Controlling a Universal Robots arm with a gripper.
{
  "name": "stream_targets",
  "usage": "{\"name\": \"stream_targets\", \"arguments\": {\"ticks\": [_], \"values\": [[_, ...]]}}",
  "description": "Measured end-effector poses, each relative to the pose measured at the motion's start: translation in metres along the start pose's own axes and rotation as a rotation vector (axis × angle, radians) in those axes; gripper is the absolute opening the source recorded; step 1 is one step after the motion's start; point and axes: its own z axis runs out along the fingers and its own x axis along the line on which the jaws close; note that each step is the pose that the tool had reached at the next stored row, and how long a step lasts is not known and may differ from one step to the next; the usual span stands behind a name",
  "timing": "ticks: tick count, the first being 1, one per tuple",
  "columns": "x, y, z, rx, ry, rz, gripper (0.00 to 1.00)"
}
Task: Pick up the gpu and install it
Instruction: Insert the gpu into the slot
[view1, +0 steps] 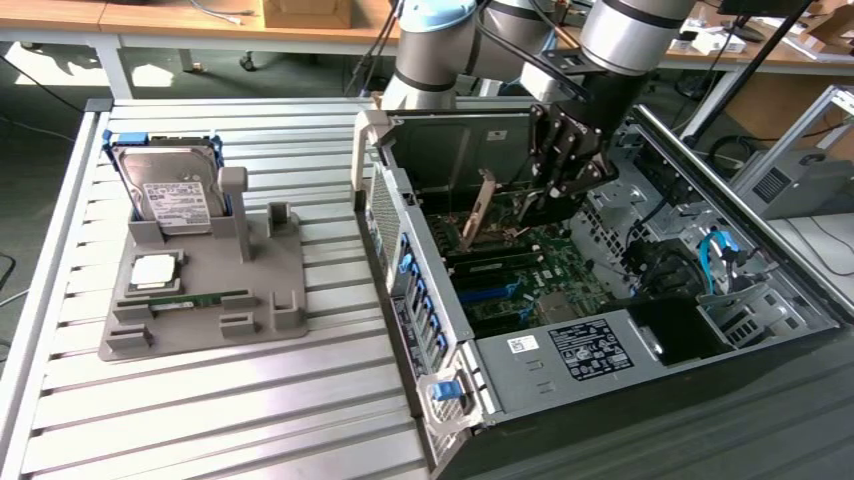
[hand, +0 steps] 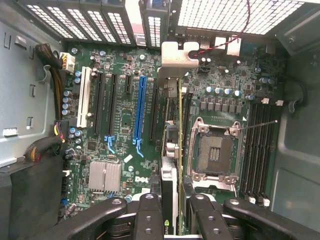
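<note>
A: What lies on the worktop (view1: 200, 420)?

B: Holder (view1: 200, 335) on the exterior view's left, hard drive (view1: 171, 190) standing at its far end; computer case (view1: 561, 350) on the right; gpu (view1: 473, 212) inside it, over the motherboard (view1: 534, 275).

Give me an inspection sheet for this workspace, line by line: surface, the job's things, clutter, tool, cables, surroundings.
Surface: slotted metal table, carrying a grey fixture and an open PC case.
Job's things: gpu tilted inside the case, over the motherboard; whether it is seated cannot be told.
Clutter: hard drive, CPU and RAM stick on the fixture.
Tool: tool shut on the gpu's edge.
Cables: blue cables in the case; red wire by the case grille.
Surroundings: benches and a cardboard box behind.
</note>
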Motion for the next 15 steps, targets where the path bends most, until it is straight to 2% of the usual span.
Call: {"name": "stream_targets", "arguments": {"ticks": [15], "values": [[0.0, -0.0001, 0.0031, 0.0, 0.0, 0.0, 0.27]]}}
